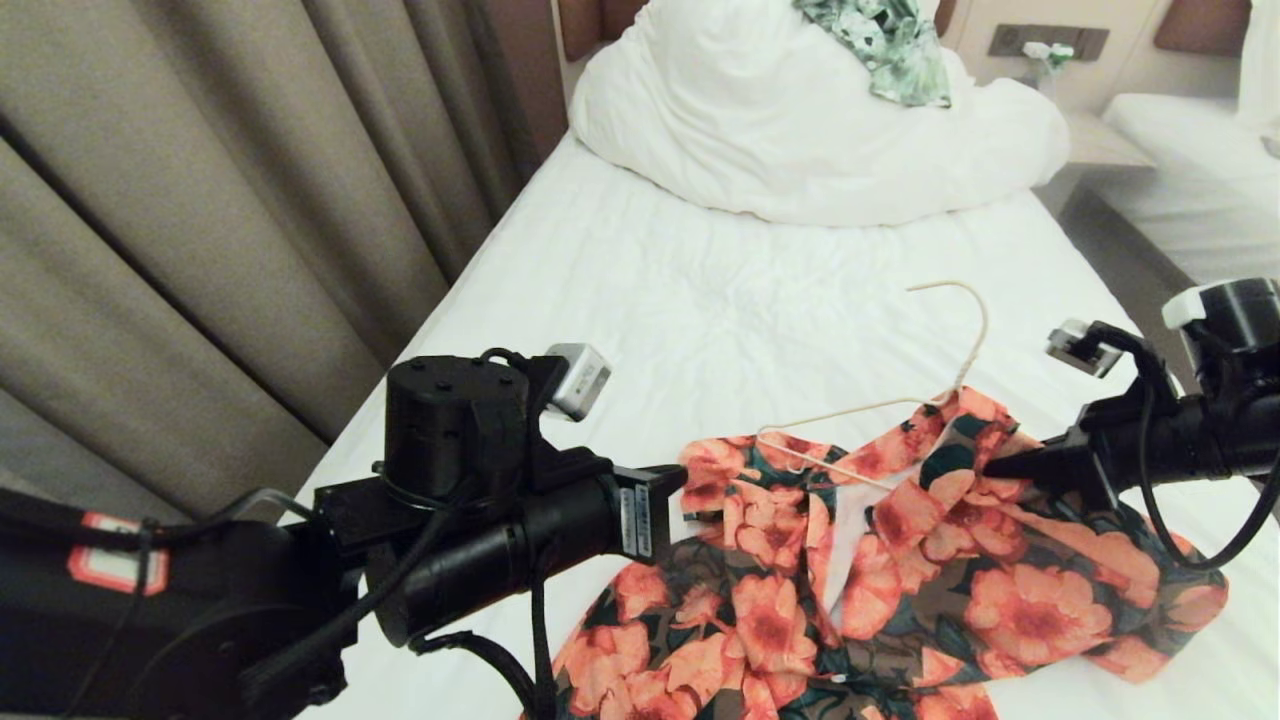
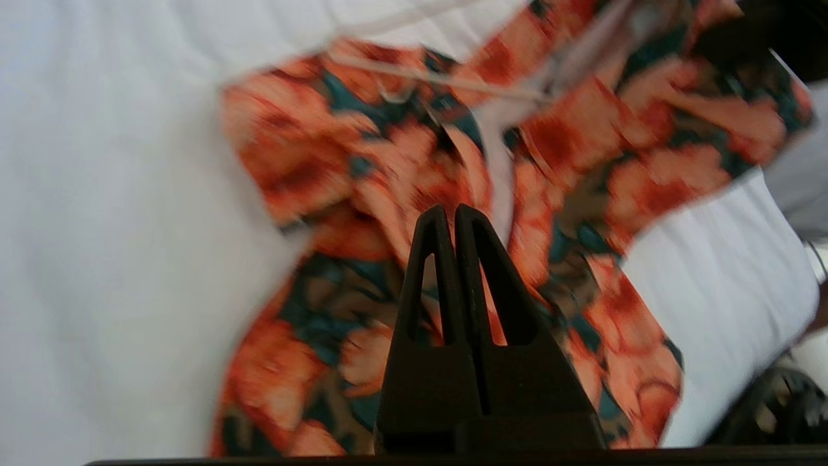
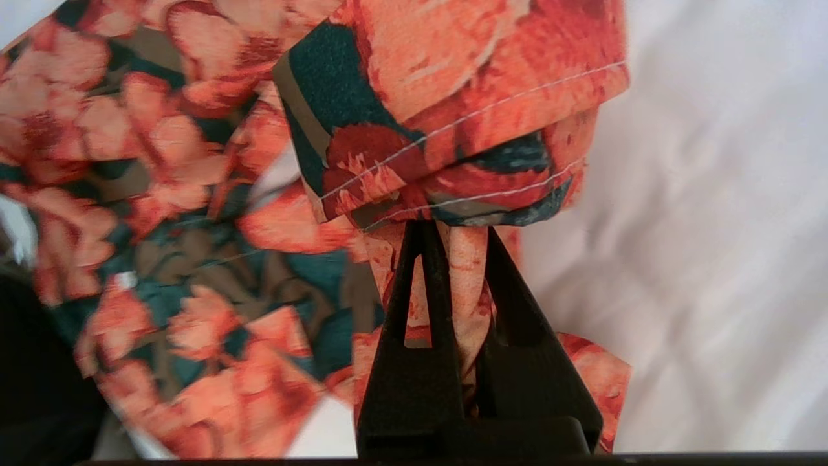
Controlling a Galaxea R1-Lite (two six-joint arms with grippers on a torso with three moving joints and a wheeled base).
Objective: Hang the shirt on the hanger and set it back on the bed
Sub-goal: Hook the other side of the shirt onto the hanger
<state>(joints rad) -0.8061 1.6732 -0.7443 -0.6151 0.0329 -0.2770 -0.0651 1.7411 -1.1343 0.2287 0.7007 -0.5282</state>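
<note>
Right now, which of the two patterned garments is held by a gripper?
The orange-flowered shirt near the robot: the right gripper pinches its fabric. The green-and-white garment lies untouched on the duvet.

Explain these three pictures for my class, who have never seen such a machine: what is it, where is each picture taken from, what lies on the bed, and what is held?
This is a two-armed robot. One picture looks down from its head; the others come from cameras behind each claw. On the bed lies a flowered shirt with a thin cream hanger partly tucked into it. Further back are a white duvet and a green leafy garment. The right gripper pinches a fold of shirt. The left gripper is shut above the shirt, holding nothing.
</note>
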